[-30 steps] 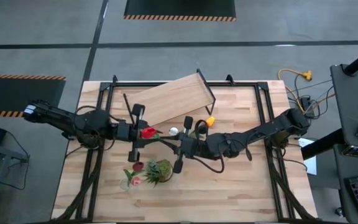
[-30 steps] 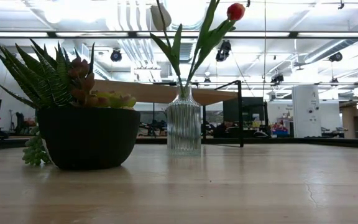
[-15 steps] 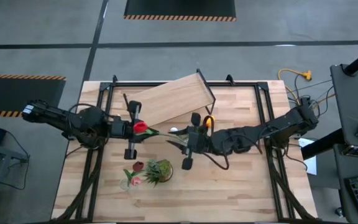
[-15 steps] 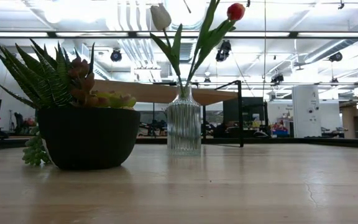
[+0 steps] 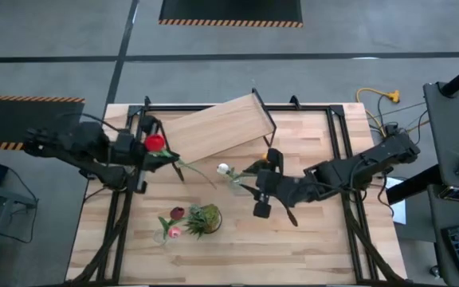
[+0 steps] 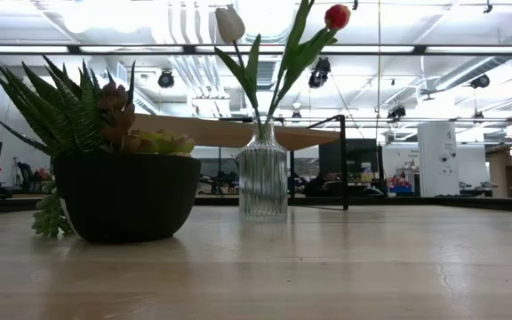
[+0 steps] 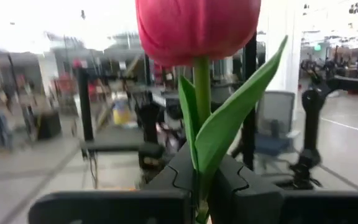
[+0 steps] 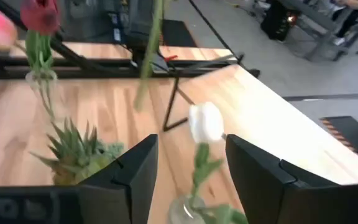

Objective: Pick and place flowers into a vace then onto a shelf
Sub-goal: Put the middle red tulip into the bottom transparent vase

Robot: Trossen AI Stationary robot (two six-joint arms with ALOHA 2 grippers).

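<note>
My left gripper is high over the table's far left, shut on a red tulip. Its long green stalk slants toward the table's middle, and its lower end hangs free. A white tulip stands in a clear ribbed vase at mid-table beside a red-headed one. My right gripper is open just right of that vase, the white head ahead of its fingers, untouched. The shelf lies tilted at the far side. My left gripper pinches the red tulip's stalk between its two fingers, a short way below the head, with a leaf caught alongside. The fingers come about level from the table's left and lie across the stalk. The tulip is lifted clear, head above the fingers.
A dark bowl with a spiky green plant sits near the front middle. A second small vase with a pink and a maroon tulip stands at its left. Black frame rails run along the table's left and right sides.
My left gripper has risen and drawn back toward the table's far left corner, carrying the red tulip, whose stalk now trails over the middle. My right gripper has opened and backed toward the right edge, leaving the white tulip standing in the vase.
</note>
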